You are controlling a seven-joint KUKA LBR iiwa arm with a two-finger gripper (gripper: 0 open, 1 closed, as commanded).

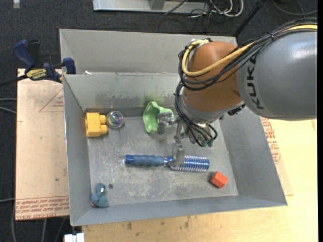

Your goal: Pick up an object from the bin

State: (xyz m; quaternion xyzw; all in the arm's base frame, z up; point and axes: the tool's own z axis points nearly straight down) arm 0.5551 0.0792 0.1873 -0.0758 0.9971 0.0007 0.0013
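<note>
My gripper [170,144] hangs below the orange wrist cover in the middle of the bin, open. One fingertip [177,156] is down at a brush [166,161], where its blue handle meets its blue-and-white bristle head. The other fingertip [162,130] stands beside a crumpled green thing [151,116] by the back wall. Between the fingers I see bare bin floor. The brush lies flat, handle pointing left.
An orange block [218,180] lies at the front right. A yellow block [95,124] and a clear ball [115,119] sit at the back left. A small blue lump [99,198] rests in the front left corner. The arm covers the bin's back right.
</note>
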